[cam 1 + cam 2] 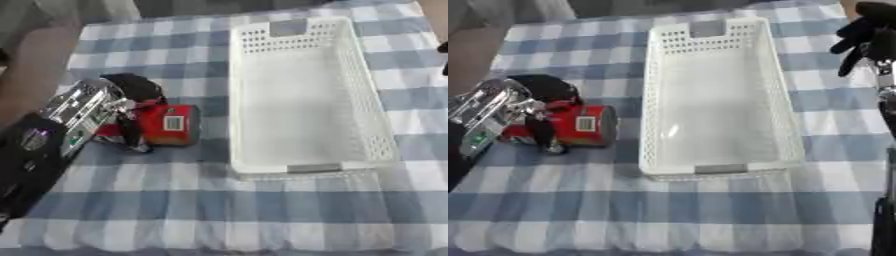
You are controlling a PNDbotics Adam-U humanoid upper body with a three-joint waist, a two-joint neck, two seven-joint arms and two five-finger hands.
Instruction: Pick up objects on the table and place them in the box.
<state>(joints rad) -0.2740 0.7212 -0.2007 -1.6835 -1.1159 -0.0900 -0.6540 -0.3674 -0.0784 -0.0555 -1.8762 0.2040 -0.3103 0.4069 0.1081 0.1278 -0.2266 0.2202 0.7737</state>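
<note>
Worktop (262, 210) under a blue and white checked cloth carries everything. White perforated basket (710, 90), the box of the task, lies lengthwise right of centre with nothing in it. Left of it, apart from its wall, a red can (171, 125) with a white label lies on its side on the cloth. Left robot hand (122, 112) rests on the can, fingers curled round it, holding it. Right robot hand (866, 35) hangs at the upper right edge beyond the basket, dark fingers drooping, holding nothing.
</note>
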